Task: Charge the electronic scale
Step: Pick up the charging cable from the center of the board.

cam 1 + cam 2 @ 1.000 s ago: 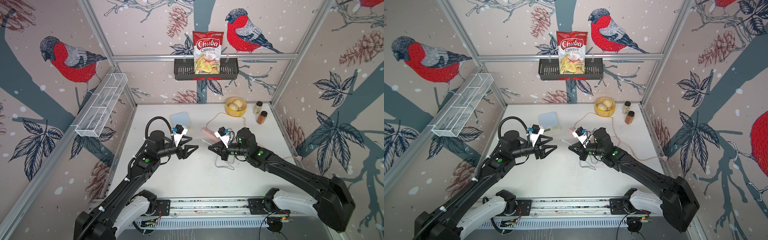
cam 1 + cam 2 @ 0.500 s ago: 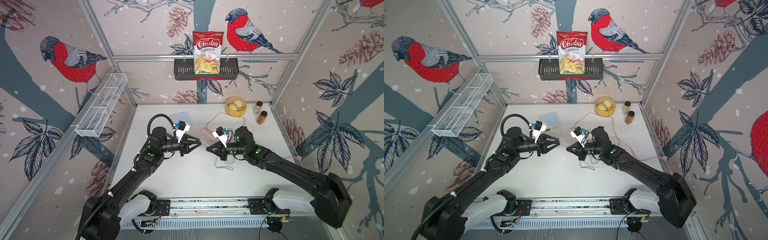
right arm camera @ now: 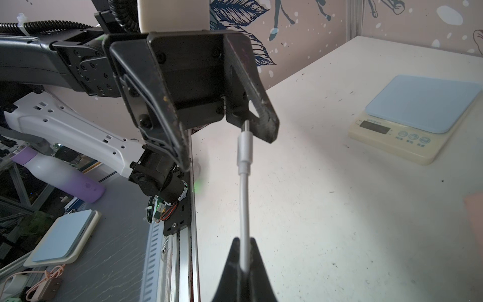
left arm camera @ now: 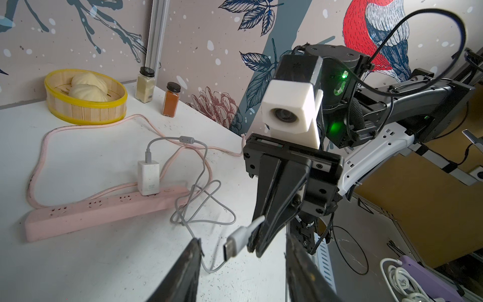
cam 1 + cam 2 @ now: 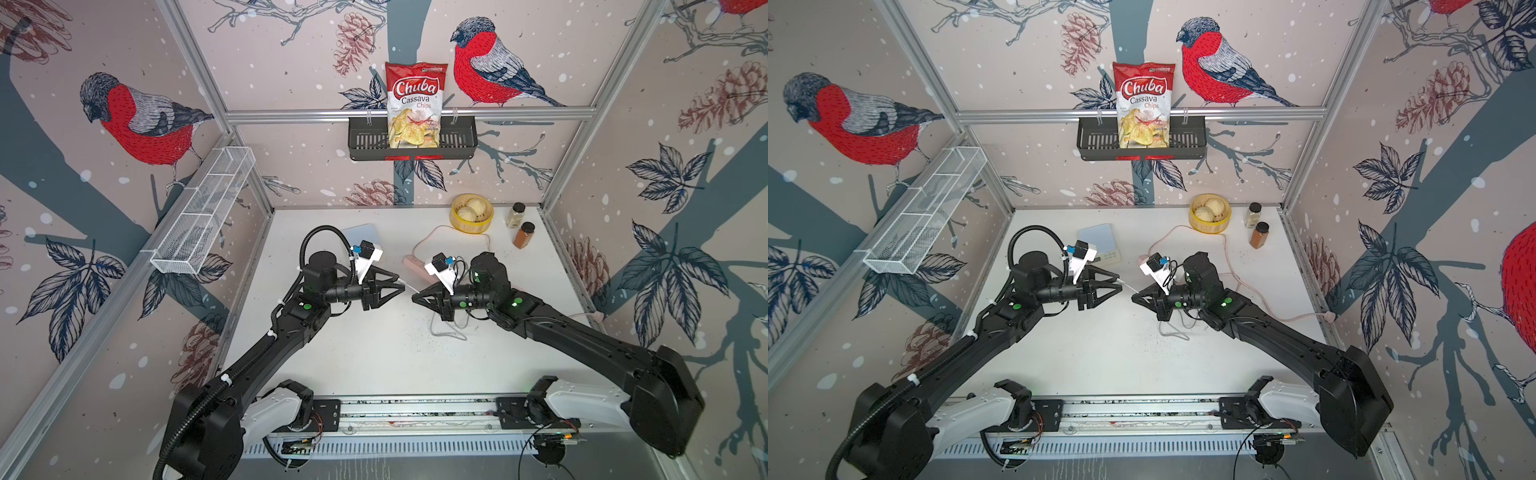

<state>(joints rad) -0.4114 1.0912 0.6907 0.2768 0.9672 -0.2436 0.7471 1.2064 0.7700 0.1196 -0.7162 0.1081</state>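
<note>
Found the scale (image 5: 1098,235) lying flat toward the far-left corner of the table (image 5: 1121,365), blue top up, display strip turned to the near edge, nothing plugged in. Could not make out its port. Judged that spot nearer the left arm, hence the handover above the table's middle.

Saw the right gripper (image 4: 257,248) clamped on the cable (image 3: 244,209) just behind the plug (image 4: 236,240), presumably to leave the plug body bare for a second grip. Saw the left gripper (image 3: 226,146) facing it tip to tip, jaws apart on either side of the plug and not yet pinching. Took the metal tip, in the right wrist view, to be touching one finger (image 3: 264,125), without being sure. Saw both grippers held well clear of the tabletop, likely to keep the slack from dragging.

Traced the cable back in loose loops to the charger (image 4: 148,177), already seated in the strip (image 4: 104,209), right of the scale and toward the far edge. Judged the supply end done and only the scale end left.

Noted the steamer (image 4: 86,111) and jars (image 4: 171,99) by the far-right corner, out of the way. Expected a need to square the plug between the left jaws before closing, to avoid a skewed pinch and a twisted connector.
</note>
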